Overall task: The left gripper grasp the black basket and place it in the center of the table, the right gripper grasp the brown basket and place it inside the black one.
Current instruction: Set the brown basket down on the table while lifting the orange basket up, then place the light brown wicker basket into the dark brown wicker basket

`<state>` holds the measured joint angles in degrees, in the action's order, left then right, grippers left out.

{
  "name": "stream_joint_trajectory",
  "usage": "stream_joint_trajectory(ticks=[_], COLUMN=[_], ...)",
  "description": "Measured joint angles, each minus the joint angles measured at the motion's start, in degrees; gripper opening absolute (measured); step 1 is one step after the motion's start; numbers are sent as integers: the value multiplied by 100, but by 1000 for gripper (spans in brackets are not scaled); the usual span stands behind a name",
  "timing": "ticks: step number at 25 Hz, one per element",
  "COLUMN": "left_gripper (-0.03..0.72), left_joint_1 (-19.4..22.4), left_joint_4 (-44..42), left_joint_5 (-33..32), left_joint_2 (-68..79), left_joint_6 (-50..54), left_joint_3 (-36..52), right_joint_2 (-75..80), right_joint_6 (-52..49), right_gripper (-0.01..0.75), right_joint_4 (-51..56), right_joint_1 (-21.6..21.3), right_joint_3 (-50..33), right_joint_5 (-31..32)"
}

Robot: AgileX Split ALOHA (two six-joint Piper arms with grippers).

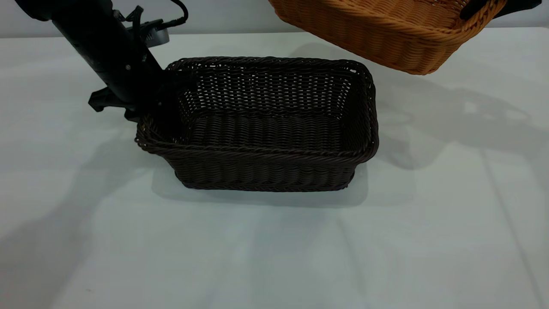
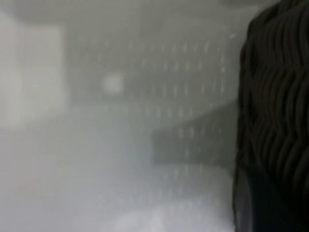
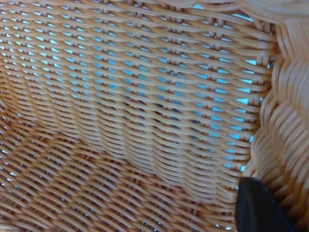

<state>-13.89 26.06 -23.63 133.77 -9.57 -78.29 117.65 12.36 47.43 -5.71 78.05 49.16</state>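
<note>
L hand (image 1: pixel 148 109) is sitting at the black basket's (image 1: pixel 261 128) left end, mid-left of the exterior frame, w/ its arm slanting down from the upper left corner. It's right at the rim there, but dark hand on dark wicker: can't tell if it's clenched on the rim or let go. L wrist view is only giving a strip of dark weave at the frame's right edge, no help.

Black basket is resting flat on the white surface (image 1: pixel 274 249), roughly mid-frame, so step 1 (black basket to center) is looking done, or all but the release.

R hand (image 1: pixel 474 9) is working at the upper right corner, gripping the brown basket (image 1: pixel 386 34) by its braided rim; a dark finger is showing over the rim, and R wrist view is showing a finger tip (image 3: pixel 258 208) beside the braid. Brown basket is hanging tilted in the air, above and to the right of the black one, not touching it.

Left to do, by my read: carry brown basket over the black one, level it, lower it inside, let go.
</note>
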Motion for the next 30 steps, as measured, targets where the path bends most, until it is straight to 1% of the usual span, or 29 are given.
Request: stream_joint_trajectory(ticks=[2, 5, 7, 8, 10, 12, 15, 18, 20, 24, 27, 30], left_gripper=[235, 440, 552, 601, 653, 663, 635, 598, 588, 582, 582, 582], left_joint_1=[0, -5, -5, -5, -5, -5, 1, 6, 6, 11, 11, 11], left_joint_4=[-7, -21, -111, -183, -355, -562, -1180, -2068, -2762, -3935, -4344, -4457], left_joint_5=[-142, -379, -571, -702, -914, -1123, -1497, -1958, -2127, -2188, -2267, -2405], left_joint_2=[6, -12, -98, -186, -486, -849, -1509, -2251, -2800, -3741, -4174, -4362], left_joint_6=[0, 0, 0, 0, 0, 6, 174, 571, 957, 1804, 2113, 2185], left_joint_3=[0, 0, 0, 0, 5, 5, 5, 10, 10, 10, 10, 10], right_joint_2=[0, 0, 0, 0, 0, 0, 0, 0, 0, 14, 204, 514], right_joint_6=[13, 71, 140, 165, 214, 231, 239, 239, 285, 408, 448, 424], right_gripper=[67, 67, 67, 67, 67, 67, 67, 67, 67, 67, 67, 67], right_joint_4=[0, -7, -7, -7, -7, -7, -14, -14, -36, -68, -133, -414], right_joint_1=[0, 0, 0, 0, 0, 0, 0, 20, 132, 751, 1282, 1663], right_joint_3=[0, 0, 0, 0, 0, 5, 5, 11, 18, 42, 207, 634], right_joint_5=[25, 68, 115, 154, 197, 248, 287, 360, 396, 407, 471, 640])
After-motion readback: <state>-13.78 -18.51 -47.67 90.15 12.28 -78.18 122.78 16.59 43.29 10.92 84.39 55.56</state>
